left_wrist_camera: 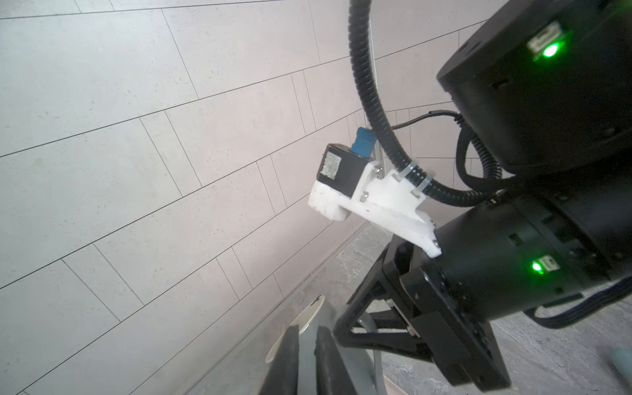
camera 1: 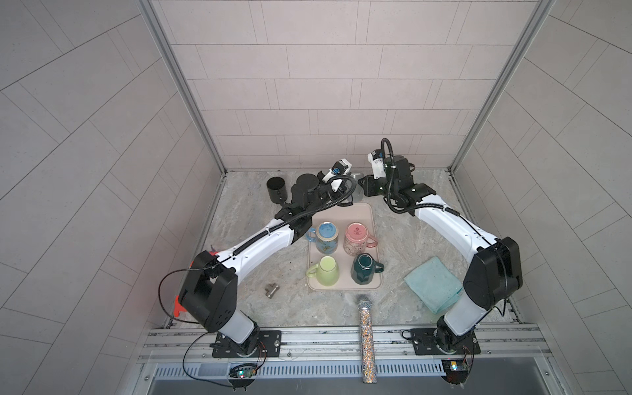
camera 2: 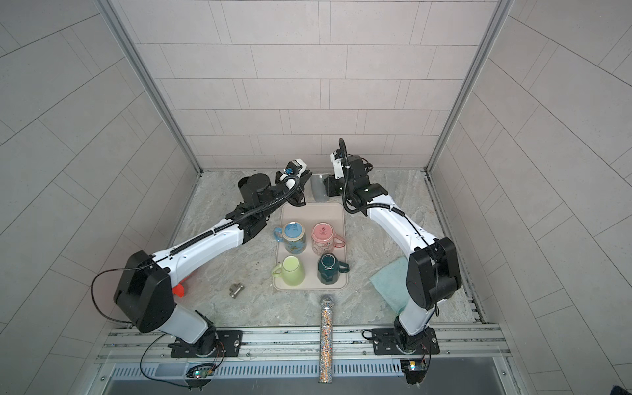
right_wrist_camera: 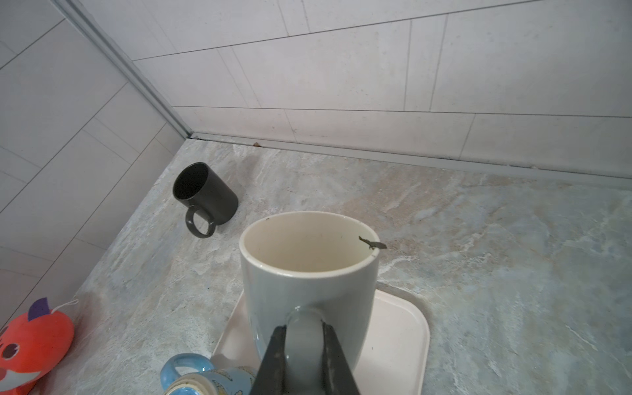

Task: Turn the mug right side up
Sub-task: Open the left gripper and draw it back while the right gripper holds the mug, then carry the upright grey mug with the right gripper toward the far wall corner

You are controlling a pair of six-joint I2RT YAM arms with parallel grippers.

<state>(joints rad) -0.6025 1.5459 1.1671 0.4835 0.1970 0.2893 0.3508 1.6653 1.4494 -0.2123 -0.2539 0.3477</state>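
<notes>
A tall grey ceramic mug (right_wrist_camera: pixel 307 290) stood mouth-up with its cream inside showing, at the far end of a pale pink plastic tray (right_wrist_camera: pixel 400 328). The right fingers (right_wrist_camera: pixel 273 359) were clamped on its handle. I could not tell whether its base rested on the tray or hung just above it. The left fingers (left_wrist_camera: pixel 285 362) sat nearly closed just beside the mug and gripped nothing I could see. The mug's rim was free all round. The turning looked done to me, and what was left was to set the mug down and let go.

Four more mugs sat bottom-up on the tray: a blue patterned mug (camera 1: pixel 326 236), a pink speckled mug (camera 1: pixel 355 237), a lime green mug (camera 1: pixel 326 272) and a dark green faceted mug (camera 1: pixel 363 270).

The tiled back wall (right_wrist_camera: pixel 342 68) stood close behind the grey mug, and the two wrists crowded each other there. The bare marbled counter (right_wrist_camera: pixel 478 239) lay open to the right of the tray. A glossy black mug (right_wrist_camera: pixel 208 195) stood upright near the far left corner, well apart.
</notes>
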